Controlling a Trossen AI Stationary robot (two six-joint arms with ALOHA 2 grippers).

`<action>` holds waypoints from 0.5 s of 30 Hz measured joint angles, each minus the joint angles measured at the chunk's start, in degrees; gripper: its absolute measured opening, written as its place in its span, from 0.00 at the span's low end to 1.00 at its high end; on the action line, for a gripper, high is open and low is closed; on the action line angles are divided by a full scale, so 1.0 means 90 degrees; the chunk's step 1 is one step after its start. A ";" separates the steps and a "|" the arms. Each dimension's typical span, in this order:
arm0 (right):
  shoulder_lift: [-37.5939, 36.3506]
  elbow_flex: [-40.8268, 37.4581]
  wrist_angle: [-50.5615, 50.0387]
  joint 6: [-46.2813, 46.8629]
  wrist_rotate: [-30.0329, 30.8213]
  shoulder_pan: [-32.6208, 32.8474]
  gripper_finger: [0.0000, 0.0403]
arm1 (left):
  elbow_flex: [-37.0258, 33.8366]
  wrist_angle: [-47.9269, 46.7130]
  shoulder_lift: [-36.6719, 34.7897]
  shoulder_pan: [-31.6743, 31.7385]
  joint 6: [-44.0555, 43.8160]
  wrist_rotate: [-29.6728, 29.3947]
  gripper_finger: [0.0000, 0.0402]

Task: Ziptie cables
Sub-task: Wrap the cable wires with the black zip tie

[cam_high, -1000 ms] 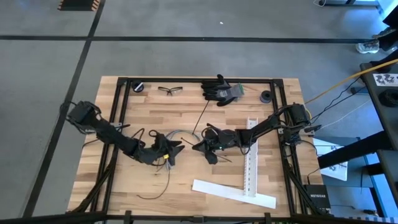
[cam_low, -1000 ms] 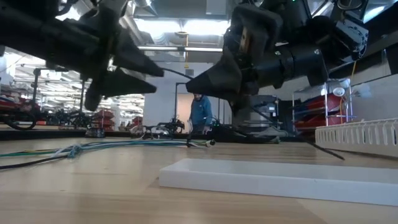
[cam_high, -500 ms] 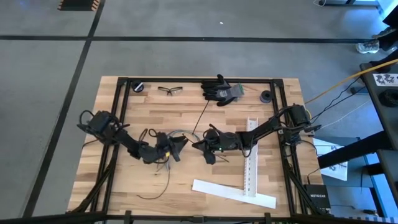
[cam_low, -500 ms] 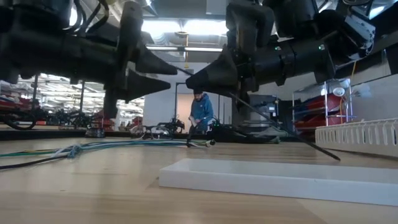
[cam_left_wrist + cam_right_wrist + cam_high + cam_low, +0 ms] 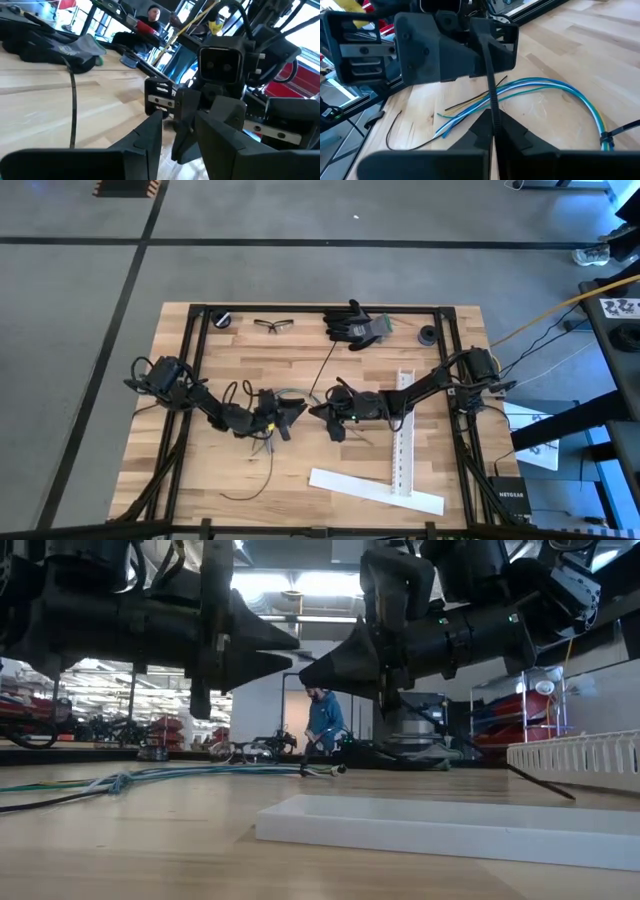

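Two claws meet mid-bench from above: left claw (image 5: 296,409), right claw (image 5: 318,414). Low down, the limp cables (image 5: 190,774) sprawl on the bench (image 5: 150,840). Right wrist: claw clenched on a thin, stiff ziptie (image 5: 491,87), best gripped near its free tip. Left claw's state I cannot tell.

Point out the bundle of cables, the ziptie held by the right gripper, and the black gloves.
cables (image 5: 555,86): right wrist view, on the pale blue arc of the bundle.
ziptie (image 5: 491,82): right wrist view, on the black strip above the right gripper's shut fingers.
black gloves (image 5: 352,323): high view, on the palm.
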 joint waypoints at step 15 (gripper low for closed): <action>-0.0005 0.0000 -0.0325 -0.0507 0.0440 0.0000 0.00 | -0.0053 -0.0535 0.0000 -0.0149 0.0277 -0.0003 0.25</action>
